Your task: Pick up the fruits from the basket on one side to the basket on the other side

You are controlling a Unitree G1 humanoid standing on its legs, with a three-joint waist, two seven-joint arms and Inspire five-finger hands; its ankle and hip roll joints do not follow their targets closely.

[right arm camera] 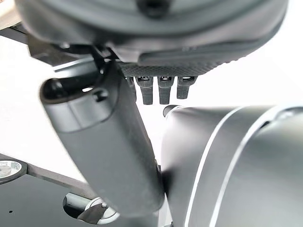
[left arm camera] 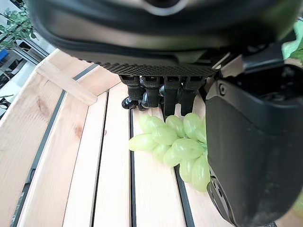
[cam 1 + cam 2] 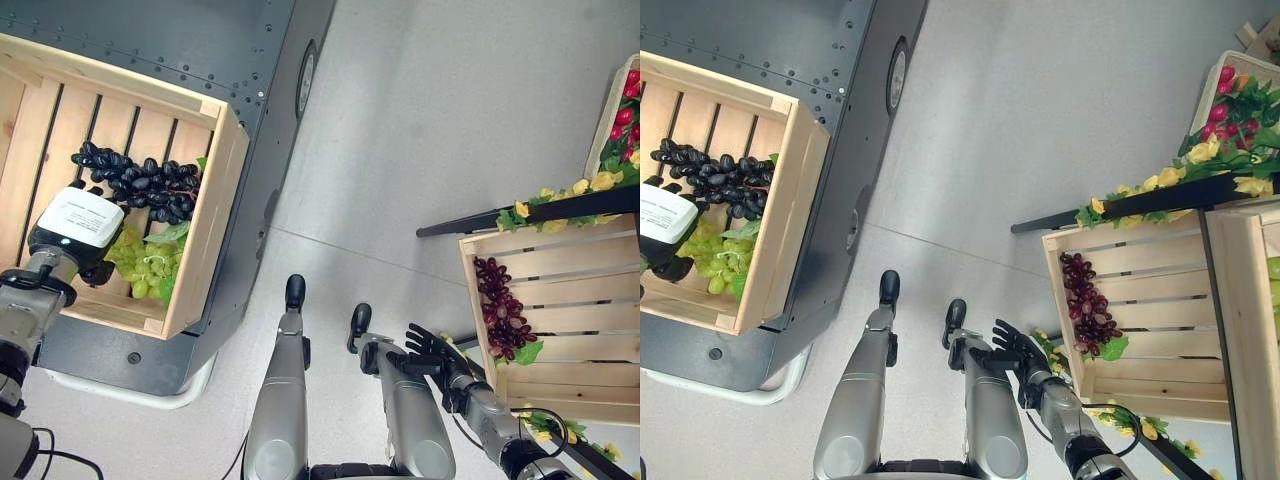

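Wooden slats form the left crate (image 3: 215, 215), at nine o'clock, where the left robot hand (image 3: 75, 228) reaches in over the green grapes (image 2: 177, 146); its fingers (image 2: 163, 92) curl down beside the bunch, thumb alongside, not clearly gripping. Black grapes (image 3: 140, 180) lie just beyond. At four o'clock, the right robot hand (image 3: 428, 345) hangs spread, beside the right crate (image 3: 560, 250) holding red grapes (image 3: 503, 310).
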